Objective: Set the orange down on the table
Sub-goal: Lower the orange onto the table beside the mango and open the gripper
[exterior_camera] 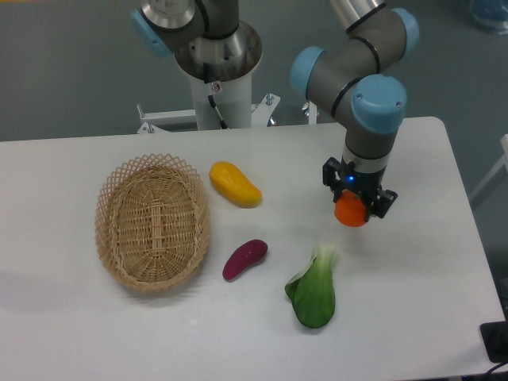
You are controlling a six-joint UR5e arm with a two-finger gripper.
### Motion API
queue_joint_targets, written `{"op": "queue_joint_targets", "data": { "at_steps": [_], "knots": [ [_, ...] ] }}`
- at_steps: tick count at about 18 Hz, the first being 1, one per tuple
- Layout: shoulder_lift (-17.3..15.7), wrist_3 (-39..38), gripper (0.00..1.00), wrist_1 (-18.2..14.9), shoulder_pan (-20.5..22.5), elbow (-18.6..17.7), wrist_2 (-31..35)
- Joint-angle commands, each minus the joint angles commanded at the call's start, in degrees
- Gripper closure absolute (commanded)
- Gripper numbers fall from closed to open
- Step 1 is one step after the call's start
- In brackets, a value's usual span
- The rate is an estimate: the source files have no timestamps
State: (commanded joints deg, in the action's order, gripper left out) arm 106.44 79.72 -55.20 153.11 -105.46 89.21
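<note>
Gripper: the black two-finger gripper (354, 208) is pointed straight down from the arm's wrist and is closed around the orange, with a finger seen on each side of the fruit.
Orange: the small bright-orange fruit (351, 213) is held between the fingers, over the right part of the table; whether it touches the surface cannot be told.
Arm: a grey arm with light-blue joint caps (374, 107) is seen above the gripper, reaching in from the top of the view.
Bok choy: a green leafy vegetable (313, 288) is laid on the table near the gripper, below and to its left.
Purple vegetable: a small dark-red oblong piece (244, 259) is laid left of the bok choy.
Yellow fruit: an elongated mango-like fruit (234, 183) is laid near the table's middle.
Basket: an oval wicker basket (151, 221) is set at the left.
Table: a white tabletop (413, 286) with rounded corners is under everything.
</note>
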Motion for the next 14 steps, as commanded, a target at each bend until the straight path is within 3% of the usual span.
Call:
{"op": "queue_joint_targets", "data": {
  "at_steps": [9,14],
  "knots": [
    [-1.67,-0.09,0.59,-0.09,-3.60,-6.77,0.53],
    [-4.40,0.97,0.55,-0.44,-4.75,-11.08,0.61]
  ]
}}
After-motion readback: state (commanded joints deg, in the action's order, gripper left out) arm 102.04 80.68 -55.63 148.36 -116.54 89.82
